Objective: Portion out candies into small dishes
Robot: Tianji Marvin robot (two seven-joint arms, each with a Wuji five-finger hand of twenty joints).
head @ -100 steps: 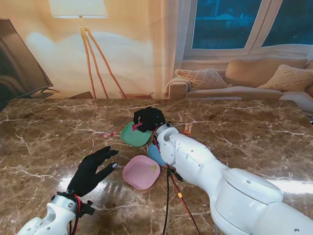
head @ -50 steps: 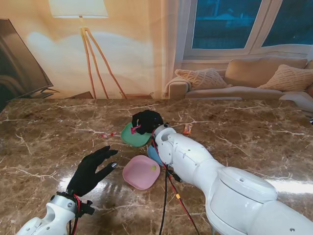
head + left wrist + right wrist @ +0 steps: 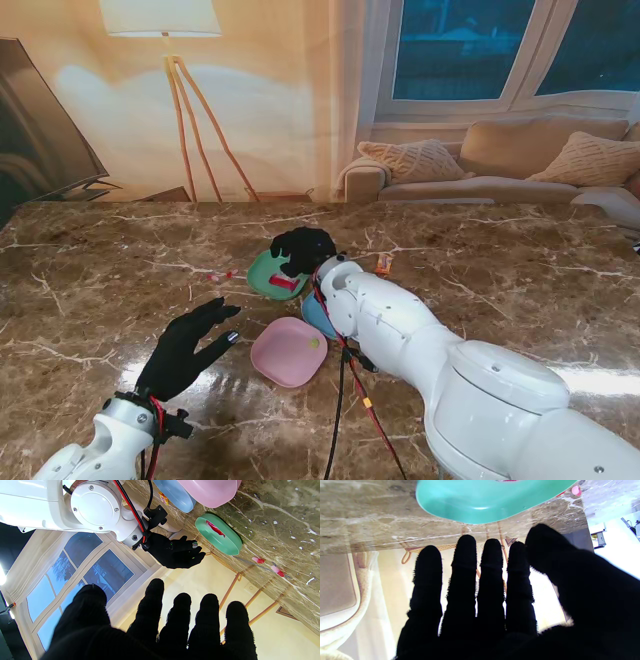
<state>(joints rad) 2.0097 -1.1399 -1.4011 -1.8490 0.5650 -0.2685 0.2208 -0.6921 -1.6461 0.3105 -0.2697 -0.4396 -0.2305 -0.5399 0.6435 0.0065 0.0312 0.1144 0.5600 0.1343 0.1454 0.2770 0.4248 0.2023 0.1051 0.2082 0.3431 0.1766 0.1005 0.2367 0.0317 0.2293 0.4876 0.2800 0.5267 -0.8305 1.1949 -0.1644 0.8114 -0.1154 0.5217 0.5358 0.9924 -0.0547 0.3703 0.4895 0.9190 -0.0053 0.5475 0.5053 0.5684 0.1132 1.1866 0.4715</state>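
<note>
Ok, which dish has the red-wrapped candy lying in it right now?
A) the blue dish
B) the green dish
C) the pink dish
B: the red candy lies inside the green dish, just beside the open right hand.

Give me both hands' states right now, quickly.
Left hand: open, fingers spread, holding nothing.
Right hand: open over the green dish, holding nothing.

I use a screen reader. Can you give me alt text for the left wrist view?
The right hand hangs open beside a green dish holding a red candy. Pink and blue dishes sit nearby; the left hand is open in the foreground.
</note>
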